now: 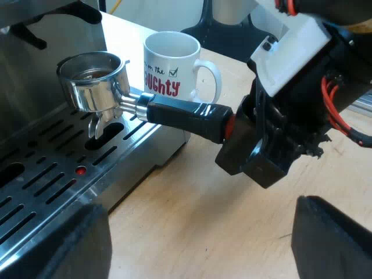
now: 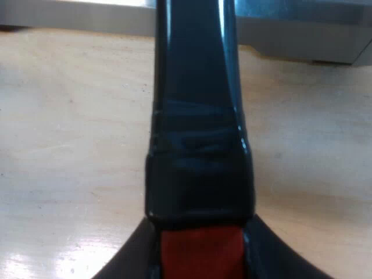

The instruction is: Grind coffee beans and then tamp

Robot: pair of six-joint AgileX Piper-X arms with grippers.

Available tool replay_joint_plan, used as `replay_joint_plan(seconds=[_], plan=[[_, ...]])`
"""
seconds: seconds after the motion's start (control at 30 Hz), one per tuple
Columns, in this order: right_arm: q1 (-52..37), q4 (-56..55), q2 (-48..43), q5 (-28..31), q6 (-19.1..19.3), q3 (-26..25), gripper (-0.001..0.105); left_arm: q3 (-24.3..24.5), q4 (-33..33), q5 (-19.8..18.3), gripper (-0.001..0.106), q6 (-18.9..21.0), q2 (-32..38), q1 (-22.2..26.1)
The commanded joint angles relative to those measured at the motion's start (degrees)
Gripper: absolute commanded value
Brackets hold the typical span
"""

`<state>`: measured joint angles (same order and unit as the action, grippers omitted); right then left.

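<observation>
The metal holder (image 1: 93, 78) hangs level over the espresso machine's drip tray (image 1: 52, 180), with brown grounds showing in its basket. Its dark handle (image 1: 186, 116) reaches out over the wooden table and ends in red (image 1: 229, 125). My right gripper (image 1: 250, 148) is shut on that red end. In the right wrist view the handle (image 2: 197, 116) runs away from me, with the red end (image 2: 200, 250) pinched in the right gripper (image 2: 200, 264) between black fingers (image 2: 136, 258). My left gripper (image 1: 200, 238) is open above the table, short of the handle, with nothing between its fingers.
A white mug (image 1: 171, 64) with red lettering stands on the table just beyond the handle, close to the machine's corner. The machine's steel body (image 1: 52, 35) rises behind the holder. Bare wooden table (image 1: 197, 197) lies under the handle.
</observation>
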<state>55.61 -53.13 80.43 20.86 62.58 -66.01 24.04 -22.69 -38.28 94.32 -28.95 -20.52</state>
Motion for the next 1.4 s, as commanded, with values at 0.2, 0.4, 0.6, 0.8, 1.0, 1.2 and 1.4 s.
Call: replay_joint_plan(seconds=[0.2, 0.4, 0.6, 0.8, 1.0, 1.2, 1.4], plan=[[0.1, -1.7, -3.0, 3.6, 0.0, -0.5, 0.0, 0.1, 0.7, 0.2, 0.066, 0.6, 0.7, -0.2], [0.1, -2.5, -5.6, 4.9, 0.0, -0.5, 0.0, 0.1, 0.6, 0.1, 0.066, 0.6, 2.9, -0.2], [0.5, -2.5, -8.1, 5.0, 0.2, 0.3, 0.0, 0.1, 0.3, 0.1, 0.066, 0.6, 4.9, -0.2], [4.6, -2.3, -11.3, 7.0, -2.4, 4.9, 0.0, 0.1, 0.3, 0.1, 0.066, 0.8, 4.9, -0.2], [11.6, -1.8, -15.4, 12.7, -6.1, 10.6, 0.0, 0.1, 0.3, 0.1, 0.066, 1.0, 4.9, -0.2], [17.1, -0.9, -18.3, 16.7, -6.8, 12.4, 0.0, 0.1, -0.1, 0.3, 0.066, 1.9, 6.4, -0.2], [19.5, 0.5, -18.7, 16.2, -3.8, 14.1, 0.0, 0.1, -0.7, 0.3, 0.066, 1.9, 9.4, -0.2]])
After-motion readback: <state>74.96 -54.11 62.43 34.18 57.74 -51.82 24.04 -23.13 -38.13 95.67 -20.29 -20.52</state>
